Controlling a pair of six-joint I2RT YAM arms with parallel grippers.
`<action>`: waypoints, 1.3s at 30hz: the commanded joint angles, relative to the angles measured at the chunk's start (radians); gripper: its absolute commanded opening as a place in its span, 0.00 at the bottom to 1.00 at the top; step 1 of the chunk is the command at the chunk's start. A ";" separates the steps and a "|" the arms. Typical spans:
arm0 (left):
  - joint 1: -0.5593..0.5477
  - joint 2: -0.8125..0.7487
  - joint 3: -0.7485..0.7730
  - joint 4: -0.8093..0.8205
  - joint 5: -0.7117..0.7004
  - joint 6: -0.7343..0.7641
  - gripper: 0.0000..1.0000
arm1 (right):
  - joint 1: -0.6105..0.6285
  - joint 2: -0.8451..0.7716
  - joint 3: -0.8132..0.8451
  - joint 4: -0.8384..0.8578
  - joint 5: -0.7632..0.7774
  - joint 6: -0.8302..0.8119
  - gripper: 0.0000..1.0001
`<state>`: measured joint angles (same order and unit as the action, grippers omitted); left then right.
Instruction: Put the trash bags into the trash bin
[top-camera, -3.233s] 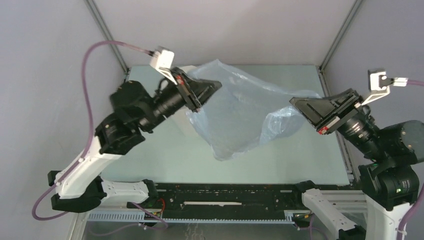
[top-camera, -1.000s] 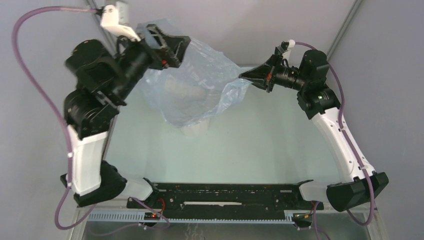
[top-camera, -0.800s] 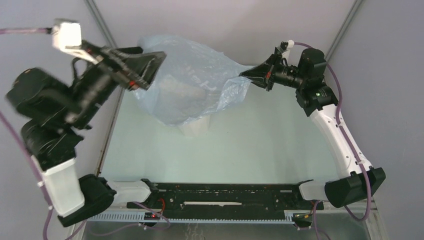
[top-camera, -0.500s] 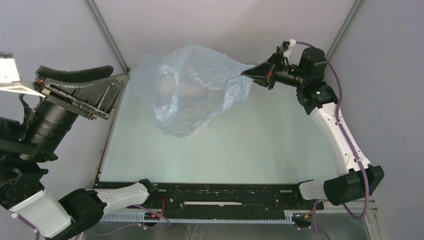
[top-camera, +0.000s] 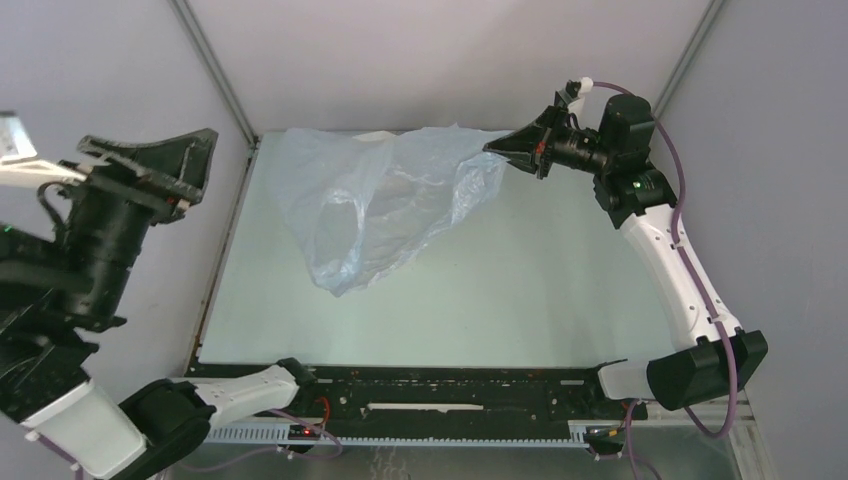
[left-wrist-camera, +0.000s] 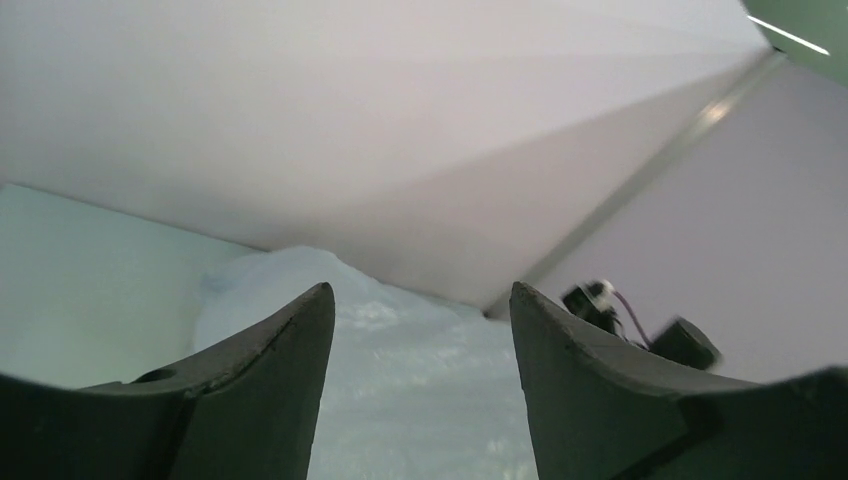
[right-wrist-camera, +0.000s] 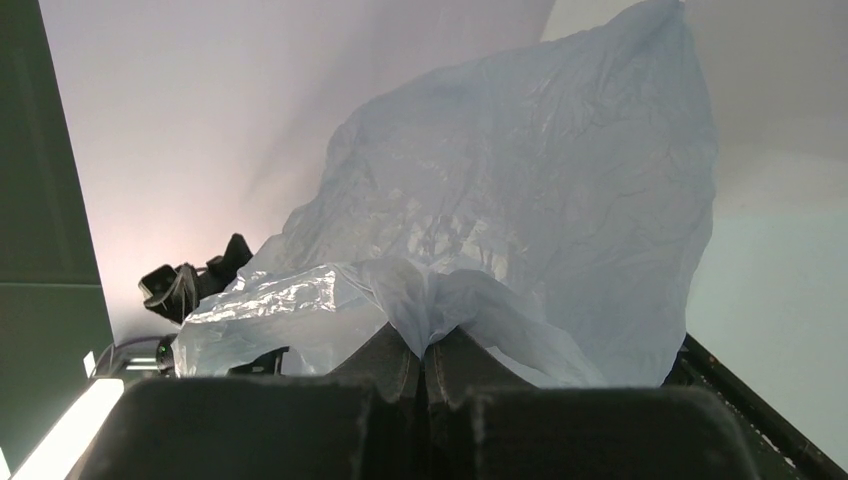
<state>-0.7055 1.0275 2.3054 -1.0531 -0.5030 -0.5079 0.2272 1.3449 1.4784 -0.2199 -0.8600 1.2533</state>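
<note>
Thin, pale blue-grey film is what has to be handled: the trash bag (top-camera: 390, 200) is held up over the far half of the tabletop (top-camera: 560, 290). It is stretched along the far edge from a little right of its middle toward the far-left corner, with its loose end sagging toward the middle; whether that end touches the surface cannot be told. One gathered fold of its rim is pinched between the fully closed jaws of the right gripper (top-camera: 497, 150), as is seen plainly in the right wrist view. The left gripper (top-camera: 200, 165) is held beyond the left edge of the tabletop, well apart from the film, its jaws spread and nothing between them. The trash bin cannot be made out with certainty; it is judged to be hidden behind or beneath the film. The bag is judged to be almost weightless, limp and slippery, and easily torn or dragged by air. It would therefore best be taken at a bunched part of the rim opposite the held fold, so that the mouth can be spread.
</note>
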 joint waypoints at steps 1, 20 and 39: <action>0.152 0.197 0.036 -0.070 0.044 -0.052 0.71 | -0.009 -0.036 0.009 0.012 -0.023 -0.020 0.00; 0.360 0.190 -0.708 0.503 0.650 -0.314 0.74 | -0.003 -0.062 -0.016 -0.027 -0.005 -0.030 0.00; 0.414 0.527 -0.729 0.483 0.649 -0.190 0.06 | 0.232 0.153 0.250 -0.053 0.091 -0.157 0.00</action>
<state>-0.3054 1.5925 1.7050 -0.6502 0.1207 -0.7383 0.4286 1.4555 1.6321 -0.2916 -0.8009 1.1412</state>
